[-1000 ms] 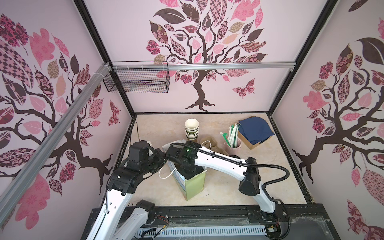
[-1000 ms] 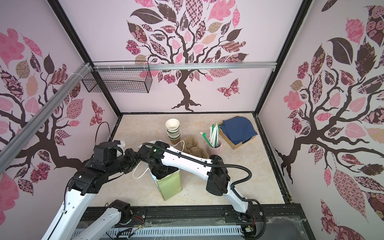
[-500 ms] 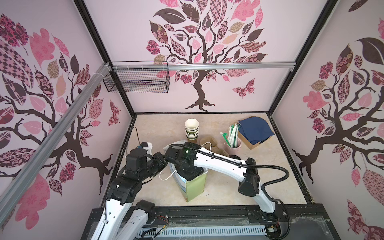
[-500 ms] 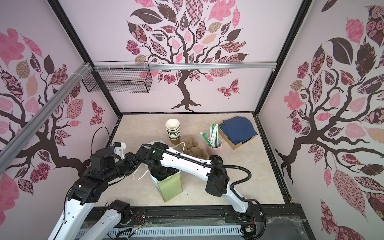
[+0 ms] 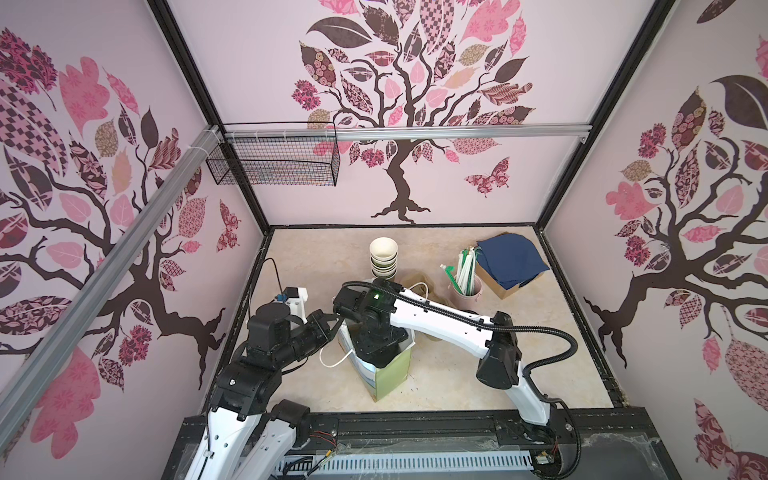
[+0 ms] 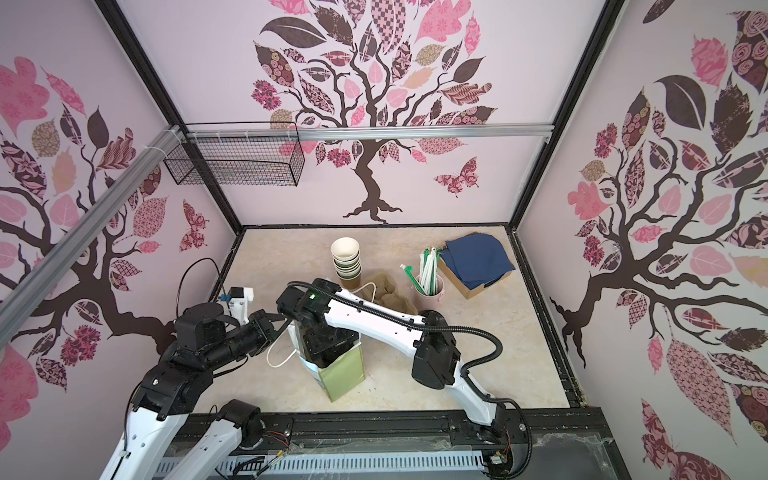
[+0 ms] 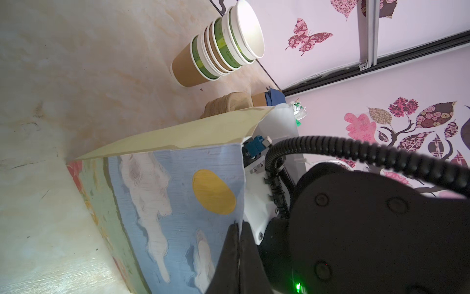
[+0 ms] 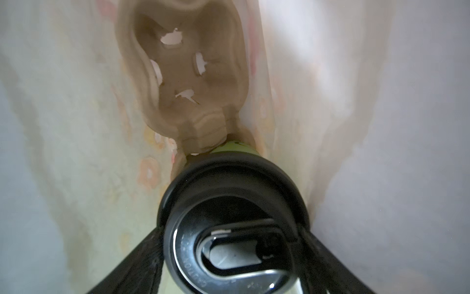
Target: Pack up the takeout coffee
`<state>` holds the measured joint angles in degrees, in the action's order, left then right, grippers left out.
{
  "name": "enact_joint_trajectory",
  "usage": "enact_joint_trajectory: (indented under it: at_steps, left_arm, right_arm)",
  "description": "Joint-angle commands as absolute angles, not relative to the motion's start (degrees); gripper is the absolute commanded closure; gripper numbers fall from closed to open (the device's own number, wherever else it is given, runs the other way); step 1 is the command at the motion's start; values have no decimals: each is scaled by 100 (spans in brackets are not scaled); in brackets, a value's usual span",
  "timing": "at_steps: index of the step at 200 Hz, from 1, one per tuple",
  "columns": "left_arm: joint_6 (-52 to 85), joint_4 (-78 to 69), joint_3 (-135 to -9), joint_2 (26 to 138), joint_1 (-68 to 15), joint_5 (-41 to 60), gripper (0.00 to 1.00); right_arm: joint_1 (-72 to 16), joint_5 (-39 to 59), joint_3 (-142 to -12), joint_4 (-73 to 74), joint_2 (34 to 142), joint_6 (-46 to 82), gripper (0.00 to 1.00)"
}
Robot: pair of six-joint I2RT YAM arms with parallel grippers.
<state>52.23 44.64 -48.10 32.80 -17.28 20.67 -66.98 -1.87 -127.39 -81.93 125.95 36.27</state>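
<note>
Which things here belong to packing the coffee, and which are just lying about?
In the job: takeout coffee, paper bag, pulp carrier inside it, right claw around the coffee, left claw pinching the bag rim.
Lying about: stacked empty cups, cup of straws, navy napkins, spare carriers, wire basket.

The table (image 5: 316,266) is a pale, marbled beige slab, walled in on three sides. A paper bag (image 5: 392,370) stands upright near its front middle. Behind the bag stands a stack of paper cups (image 5: 383,257), with a pile of brown pulp cup carriers (image 6: 388,291) just beside it. Farther right are a pink cup (image 5: 469,297) of wrapped straws and a cardboard box (image 5: 498,289) of dark blue napkins.
</note>
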Motion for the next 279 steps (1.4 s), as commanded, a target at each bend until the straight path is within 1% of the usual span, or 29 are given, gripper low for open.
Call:
enact_joint_trajectory:
  at_steps: [1,42,88,136,156,174,218,254,279]
  left_arm:
    - [5107,4352,-4615,3206,-1740,2118,100]
    - [5045,4329,-4615,3252,-1740,2101,100]
    - [5102,4358,-4615,3277,-1740,1962,100]
    - [5133,4364,-4656,3313,-1740,1891,100]
    - [5142,4387,-4730,3362,-1742,1859,100]
    - [5150,4462,-4831,3442,-1740,1816,100]
    - [5106,4498,-5103,3642,-1740,1801,100]
    - [5150,4198,-5242,3665,-1740,1897,100]
    - [5155,4028,-5303,3660,-1742,1985,100]
  right_arm:
    - [-6728,-149,-12870,-8244,12403,3717,17]
    - [-6757,-201,-13254,-8426,12465,3753,18]
    - [-6846,-291,-13470,-8448,12459,3823,22]
    - [-6895,-446,-13498,-8440,12320,3852,21]
    - [-6925,-697,-13566,-8393,12243,3851,21]
    - [-6943,-832,-13549,-8235,12128,3832,22]
    - [-6952,-758,-13389,-8153,12120,3798,29]
    - [-6952,-608,-12867,-7905,12014,3779,33]
    - [-6952,-593,-12856,-7886,12022,3754,35]
